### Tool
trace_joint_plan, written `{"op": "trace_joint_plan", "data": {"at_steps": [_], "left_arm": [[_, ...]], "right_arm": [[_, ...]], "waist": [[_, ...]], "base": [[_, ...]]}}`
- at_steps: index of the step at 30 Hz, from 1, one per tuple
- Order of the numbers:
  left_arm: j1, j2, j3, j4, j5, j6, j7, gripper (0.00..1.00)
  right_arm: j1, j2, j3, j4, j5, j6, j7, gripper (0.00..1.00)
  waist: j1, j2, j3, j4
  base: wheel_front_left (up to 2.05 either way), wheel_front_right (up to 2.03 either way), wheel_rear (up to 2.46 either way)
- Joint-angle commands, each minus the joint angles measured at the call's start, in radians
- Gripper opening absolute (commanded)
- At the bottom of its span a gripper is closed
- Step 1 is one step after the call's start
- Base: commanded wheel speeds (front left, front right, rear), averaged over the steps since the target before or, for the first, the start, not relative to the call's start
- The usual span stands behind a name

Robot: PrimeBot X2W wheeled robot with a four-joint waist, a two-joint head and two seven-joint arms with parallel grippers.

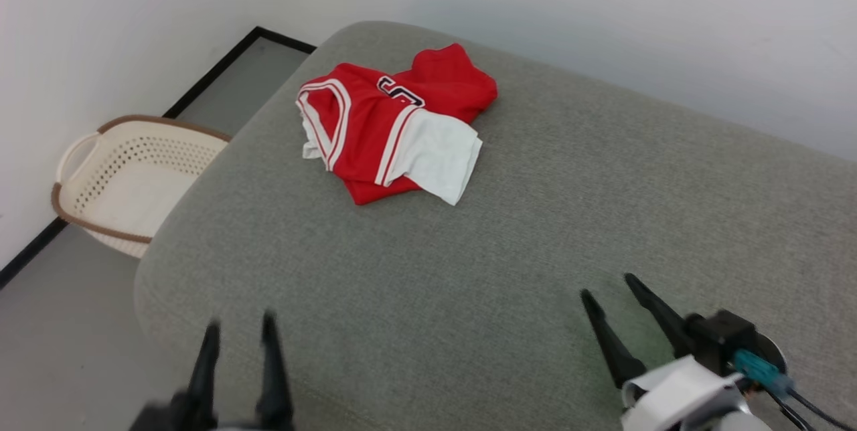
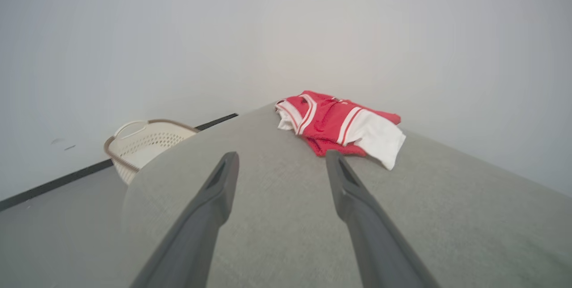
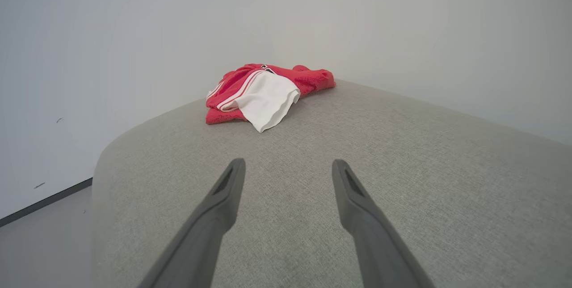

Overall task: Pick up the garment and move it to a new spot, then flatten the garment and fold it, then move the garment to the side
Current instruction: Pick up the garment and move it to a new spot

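L and R both move over the near side of the grey upholstered cushion (image 1: 509, 243). My left gripper (image 1: 241, 319) is at lower left of head view, fingers spread apart w/ nothing btwn them, over the cushion's near-left edge. My right gripper (image 1: 606, 284) is at lower right, jaws also parted and empty, fingers pointing up-left. Neither one's tips touch the fabric.

The red jersey shirt (image 1: 395, 126) lies loosely bunched on the far-left part of the cushion, near its rounded far corner and well apart from both grippers. One white sleeve (image 1: 438, 156) lies flat on the side toward me. The neck opening w/ white-red striped trim (image 1: 333, 116) faces left. Black white-outlined lettering (image 1: 400, 91) shows partly; the rest is folded under.

A cream perforated laundry basket (image 1: 134, 156) w/ brown rim sits on the grey floor (image 1: 60, 324), just left of the cushion, against the white wall (image 1: 602, 16). A black baseboard (image 1: 201, 79) runs along the wall foot.
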Motion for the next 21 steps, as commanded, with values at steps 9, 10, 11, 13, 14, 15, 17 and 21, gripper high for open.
{"op": "trace_joint_plan", "data": {"at_steps": [9,10,11,13,14,15,17,21], "left_arm": [[-0.436,0.076,0.105,0.142,0.064,-0.145,0.000,1.00],[-0.488,0.093,0.127,0.154,0.066,-0.151,0.000,1.00],[-0.545,0.109,0.145,0.171,0.060,-0.160,0.000,1.00],[-0.646,0.160,0.179,0.221,0.054,-0.174,0.000,1.00],[-0.699,0.181,0.194,0.246,0.049,-0.178,0.000,1.00],[-0.749,0.205,0.205,0.287,0.037,-0.187,0.000,1.00],[-0.847,0.267,0.222,0.377,0.028,-0.195,0.000,1.00],[-1.020,0.378,0.207,0.603,-0.008,-0.207,0.042,1.00]], "right_arm": [[0.092,0.046,-0.111,-0.099,-0.071,-0.001,-0.008,1.00],[0.086,0.050,-0.113,-0.113,-0.078,-0.001,-0.007,1.00],[0.081,0.050,-0.119,-0.125,-0.085,-0.001,-0.007,1.00],[0.066,0.049,-0.128,-0.143,-0.095,-0.001,-0.007,1.00],[0.059,0.050,-0.132,-0.152,-0.097,-0.001,-0.007,1.00],[0.052,0.051,-0.135,-0.159,-0.100,-0.001,-0.007,1.00],[0.035,0.055,-0.142,-0.170,-0.103,-0.001,-0.007,1.00],[0.004,0.070,-0.142,-0.182,-0.102,-0.001,-0.009,1.00]], "waist": [[0.0000,0.0000,0.080,-0.181],[0.0000,0.0000,0.103,-0.213],[0.0000,0.0000,0.122,-0.240],[0.0000,0.0000,0.164,-0.295],[0.0000,0.0000,0.183,-0.320],[0.0000,0.0000,0.204,-0.345],[0.0000,0.0000,0.242,-0.394],[0.0000,0.0000,0.296,-0.472]], "base": [[0.00,0.00,0.00],[0.00,0.00,0.00],[0.00,0.00,0.00],[0.00,0.00,0.00],[0.00,0.00,0.00],[0.00,0.00,0.00],[0.00,0.00,0.00],[0.00,0.00,0.00]]}}
